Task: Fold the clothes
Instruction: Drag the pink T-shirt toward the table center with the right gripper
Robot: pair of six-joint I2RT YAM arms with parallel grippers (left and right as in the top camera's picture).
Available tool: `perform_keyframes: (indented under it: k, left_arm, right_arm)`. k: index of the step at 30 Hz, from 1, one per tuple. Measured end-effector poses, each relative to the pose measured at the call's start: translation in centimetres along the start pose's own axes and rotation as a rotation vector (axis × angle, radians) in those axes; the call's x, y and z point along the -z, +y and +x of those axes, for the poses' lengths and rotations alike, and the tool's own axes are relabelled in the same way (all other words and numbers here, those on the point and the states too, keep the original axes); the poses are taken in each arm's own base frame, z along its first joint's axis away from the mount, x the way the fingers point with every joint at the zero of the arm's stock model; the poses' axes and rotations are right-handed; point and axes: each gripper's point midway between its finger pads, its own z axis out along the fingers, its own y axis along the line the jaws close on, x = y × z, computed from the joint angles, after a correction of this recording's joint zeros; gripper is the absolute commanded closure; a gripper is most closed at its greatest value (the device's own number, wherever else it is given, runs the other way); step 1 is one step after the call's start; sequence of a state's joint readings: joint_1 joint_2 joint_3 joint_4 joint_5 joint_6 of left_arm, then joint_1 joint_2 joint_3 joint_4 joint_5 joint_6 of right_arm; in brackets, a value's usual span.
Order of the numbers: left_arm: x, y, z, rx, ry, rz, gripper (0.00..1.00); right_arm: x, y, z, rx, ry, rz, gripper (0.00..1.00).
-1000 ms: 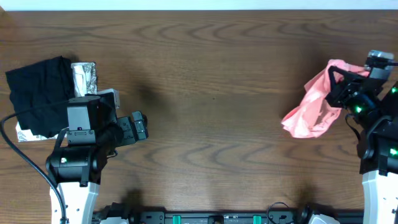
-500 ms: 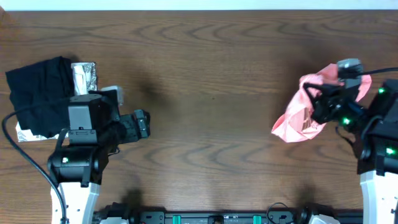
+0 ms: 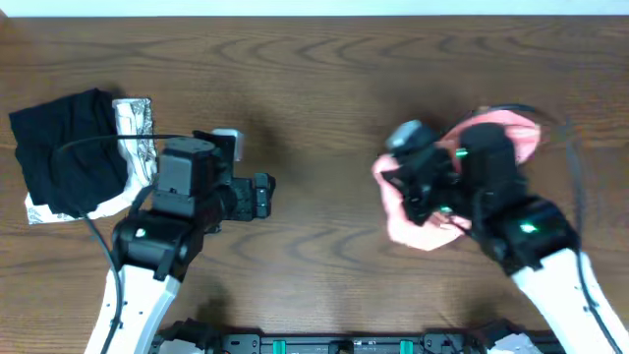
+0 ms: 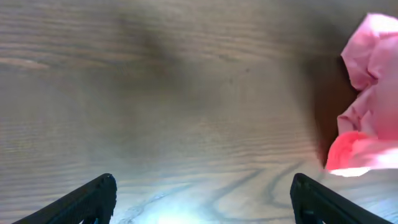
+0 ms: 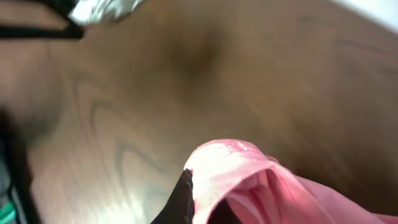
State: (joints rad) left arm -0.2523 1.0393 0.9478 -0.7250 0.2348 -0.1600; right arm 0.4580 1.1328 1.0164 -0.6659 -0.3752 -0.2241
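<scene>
Bunched pink T-shirt clamped in right end effector — left end effector spread apart over the table

Two folded cloths at the left end of my table

A black folded garment lies on the dark wood-grain table, far over on the left. A silvery-white patterned cloth peeks out from beneath it, showing along the garment's right edge and again as a small corner at its near left.

The right arm hides most of the T-shirt overhead, and the right wrist view is blurred
</scene>
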Motion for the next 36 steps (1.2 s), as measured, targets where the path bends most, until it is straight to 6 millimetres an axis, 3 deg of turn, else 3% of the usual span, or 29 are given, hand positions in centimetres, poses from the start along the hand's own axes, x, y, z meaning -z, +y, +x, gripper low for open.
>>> perform_keyframes:
  k: [3, 6, 11, 19, 23, 26, 29, 36]
  left_arm:
    - [-0.8, 0.0, 0.4, -0.001, 0.032, -0.007, 0.1]
    - [-1.3, 0.1, 0.6, 0.0, 0.05, -0.011, 0.09]
    - [-1.4, 0.2, 0.6, 0.001, 0.052, -0.016, 0.09]
    - [-1.5, -0.4, 0.7, -0.029, 0.05, -0.016, 0.09]
    - [-2.6, -1.6, 1.0, -0.084, 0.066, -0.018, 0.09]
    - [-3.7, -1.8, 1.4, -0.111, 0.093, -0.04, 0.09]
    - [-4.8, -1.4, 1.9, -0.115, 0.127, -0.065, 0.09]
    - [-6.3, -0.7, 2.8, -0.111, 0.187, -0.098, 0.09]
  right_arm:
    - [-2.7, -1.0, 1.3, 0.026, 0.096, 0.085, 0.28]
    - [-3.3, -4.5, 2.3, -0.027, 0.152, 0.274, 0.15]
    - [-1.1, -8.5, 2.5, -0.099, 0.144, 0.493, 0.13]
    - [2.9, -11.1, 6.1, -0.259, 0.233, 0.621, 0.04]
    - [3.8, -12.8, 8.3, -0.388, 0.269, 0.637, 0.2]
    - [2.8, -13.4, 9.6, -0.453, 0.303, 0.578, 0.15]
    - [0.6, -13.2, 11.0, -0.482, 0.366, 0.48, 0.14]
    - [-4.7, -13.2, 14.8, -0.519, 0.511, 0.35, 0.18]
